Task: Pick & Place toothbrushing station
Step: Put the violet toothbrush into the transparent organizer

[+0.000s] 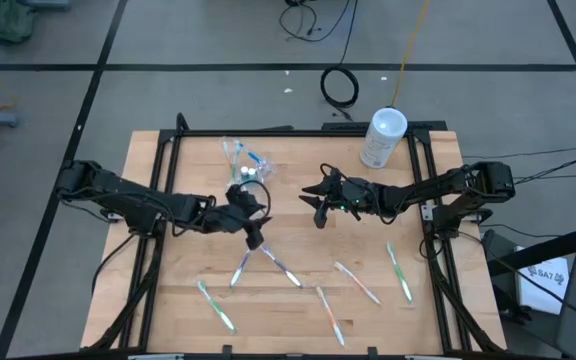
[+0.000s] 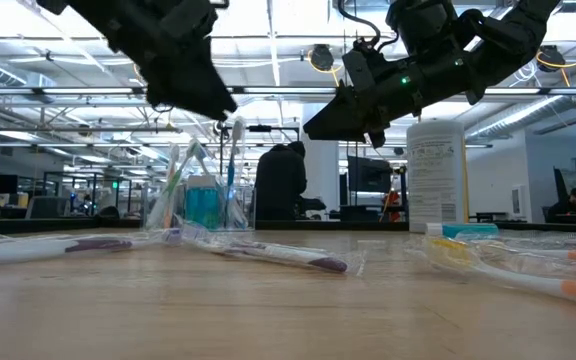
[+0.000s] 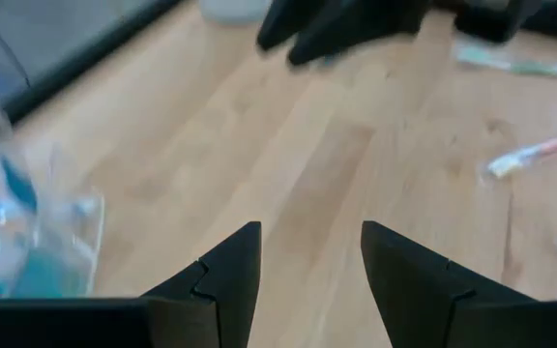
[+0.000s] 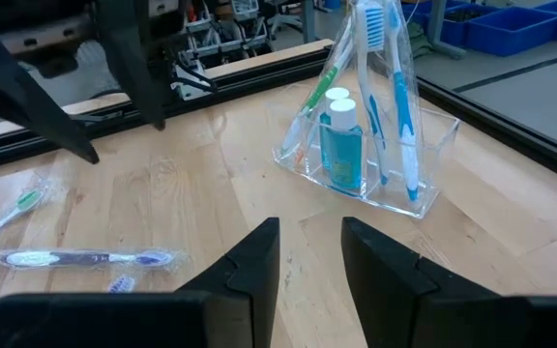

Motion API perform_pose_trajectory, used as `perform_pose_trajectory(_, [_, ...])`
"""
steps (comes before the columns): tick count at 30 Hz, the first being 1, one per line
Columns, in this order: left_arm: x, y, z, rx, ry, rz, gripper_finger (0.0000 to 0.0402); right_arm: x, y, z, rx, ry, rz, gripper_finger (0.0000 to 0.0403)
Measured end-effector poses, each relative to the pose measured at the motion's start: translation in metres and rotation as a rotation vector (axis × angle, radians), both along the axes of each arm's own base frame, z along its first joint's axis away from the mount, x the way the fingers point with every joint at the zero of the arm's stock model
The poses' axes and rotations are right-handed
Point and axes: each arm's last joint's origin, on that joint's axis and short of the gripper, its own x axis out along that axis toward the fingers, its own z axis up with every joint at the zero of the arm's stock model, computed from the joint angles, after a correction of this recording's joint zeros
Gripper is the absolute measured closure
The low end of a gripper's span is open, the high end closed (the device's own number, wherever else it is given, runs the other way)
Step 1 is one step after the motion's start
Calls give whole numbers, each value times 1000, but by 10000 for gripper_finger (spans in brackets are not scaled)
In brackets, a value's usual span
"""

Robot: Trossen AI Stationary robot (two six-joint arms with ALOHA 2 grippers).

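Two dark grippers hover mid-table, empty: the left gripper [image 1: 255, 237] with fingers spread, the right gripper [image 1: 318, 200] with fingers slightly parted. Behind the left gripper stands the clear plastic holder [image 4: 366, 145] with upright toothbrushes and two teal white-capped bottles [image 4: 340, 145]; pastel-handled toothbrushes [image 1: 358, 285] lie scattered along the table's front.

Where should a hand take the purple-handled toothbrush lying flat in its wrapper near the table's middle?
Likely at mid-handle, coming straight down with fingers across its narrow width. The purple-handled toothbrush lies flat on the table, long and slim, with bare wood on both sides. The left hand hovers open close by.
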Motion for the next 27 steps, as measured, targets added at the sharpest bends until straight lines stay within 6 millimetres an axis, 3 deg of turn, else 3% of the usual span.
perform_pose_trajectory(13, [-7,-11,-13,-117,70,72,215,0,0,0,0,0,0,298])
perform_pose_trajectory(27, [2,-31,-54,-191,242,13,215,0,0,0,14,-4,-4,298])
